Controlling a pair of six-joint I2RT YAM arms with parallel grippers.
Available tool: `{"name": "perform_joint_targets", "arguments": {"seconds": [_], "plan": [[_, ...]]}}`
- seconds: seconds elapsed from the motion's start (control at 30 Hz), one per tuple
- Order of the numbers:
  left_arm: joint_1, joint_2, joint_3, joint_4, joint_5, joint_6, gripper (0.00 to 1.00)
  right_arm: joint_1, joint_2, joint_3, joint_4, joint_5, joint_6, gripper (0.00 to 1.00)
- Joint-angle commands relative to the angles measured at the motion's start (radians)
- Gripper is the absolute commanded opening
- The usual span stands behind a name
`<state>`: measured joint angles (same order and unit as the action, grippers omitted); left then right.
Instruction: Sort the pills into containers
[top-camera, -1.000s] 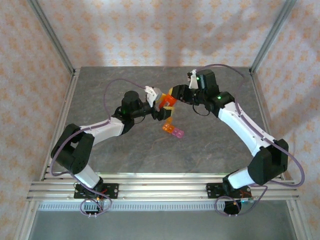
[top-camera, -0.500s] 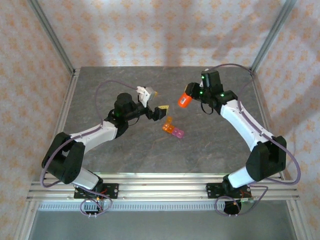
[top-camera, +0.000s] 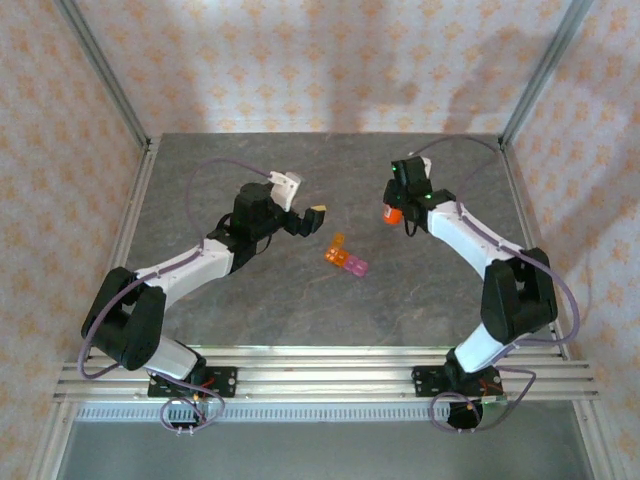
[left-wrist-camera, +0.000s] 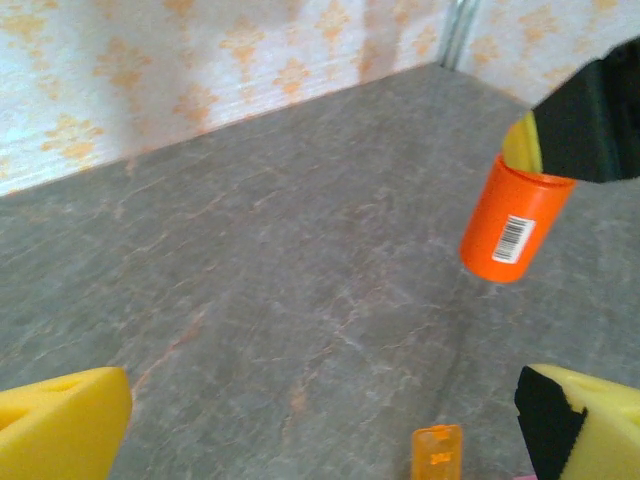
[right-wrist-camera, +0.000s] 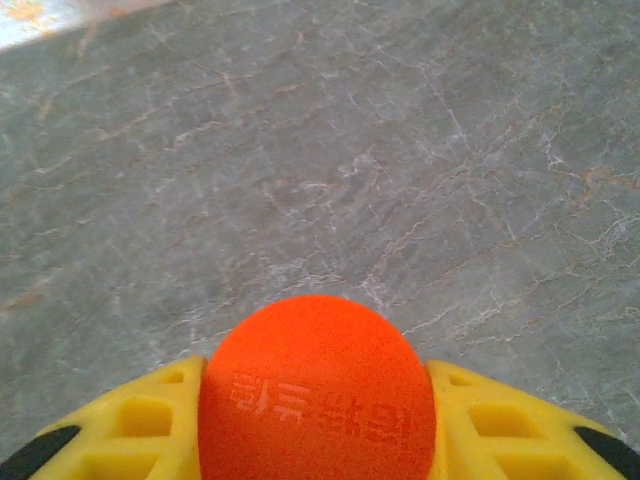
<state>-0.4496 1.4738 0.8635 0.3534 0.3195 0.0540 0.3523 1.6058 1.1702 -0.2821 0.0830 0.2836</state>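
The containers (top-camera: 345, 257), a short strip of cells running from orange to pink, lie flat at the table's middle; their orange end (left-wrist-camera: 437, 452) shows low in the left wrist view. My left gripper (top-camera: 305, 205) hovers just left of the strip, wide open and empty, yellow pads (left-wrist-camera: 60, 420) far apart. My right gripper (top-camera: 397, 203) is shut on an orange cylindrical bottle (top-camera: 393, 213), right of the strip. The bottle (left-wrist-camera: 515, 225) hangs base down and slightly tilted, and its round top (right-wrist-camera: 318, 390) sits between the yellow fingers (right-wrist-camera: 500, 425). The pills are hidden from me.
The grey marbled table (top-camera: 300, 300) has open surface in front of and behind the strip. Metal frame posts (top-camera: 105, 75) and patterned walls close it in at the back and sides. An aluminium rail (top-camera: 320, 375) runs along the near edge.
Both grippers met at the bottle a second ago. The right gripper has carried it off to the right and turned it base down. The left gripper has drawn back left, open.
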Motion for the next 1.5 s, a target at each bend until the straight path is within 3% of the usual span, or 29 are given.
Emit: {"name": "perform_joint_targets", "arguments": {"seconds": [0.0,0.1,0.33,0.4,0.5,0.63,0.73,1.0,1.2,1.47], "plan": [[0.007,-0.026,0.032,-0.033,-0.16,-0.009,1.0,-0.006,0.008,-0.046,0.092,0.062,-0.003,0.13],[0.01,-0.018,0.043,-0.051,-0.233,-0.038,1.0,-0.006,0.013,-0.082,0.126,0.054,0.005,0.14],[0.025,0.009,0.066,-0.095,-0.109,-0.003,1.0,-0.006,0.017,-0.145,0.185,0.038,0.014,0.21],[0.026,0.022,0.081,-0.104,-0.135,-0.032,1.0,-0.006,0.019,-0.155,0.19,0.034,0.016,0.26],[0.028,0.038,0.091,-0.091,-0.149,-0.054,1.0,-0.006,0.022,-0.171,0.193,0.038,0.017,0.35],[0.03,0.034,0.081,-0.046,-0.185,-0.079,1.0,-0.006,0.014,-0.176,0.186,0.035,0.016,0.61],[0.029,0.031,0.079,-0.028,-0.203,-0.085,1.0,-0.006,-0.012,-0.164,0.169,0.026,0.009,0.7],[0.03,0.007,0.065,0.004,-0.278,-0.06,1.0,-0.007,-0.12,-0.121,0.076,-0.069,-0.025,0.74],[0.031,-0.005,-0.004,0.168,-0.388,-0.135,1.0,0.004,-0.213,-0.129,-0.014,-0.256,-0.056,0.74],[0.034,0.043,0.117,-0.034,-0.32,-0.123,1.0,0.157,-0.267,-0.19,-0.138,-0.334,-0.146,0.75]]}}
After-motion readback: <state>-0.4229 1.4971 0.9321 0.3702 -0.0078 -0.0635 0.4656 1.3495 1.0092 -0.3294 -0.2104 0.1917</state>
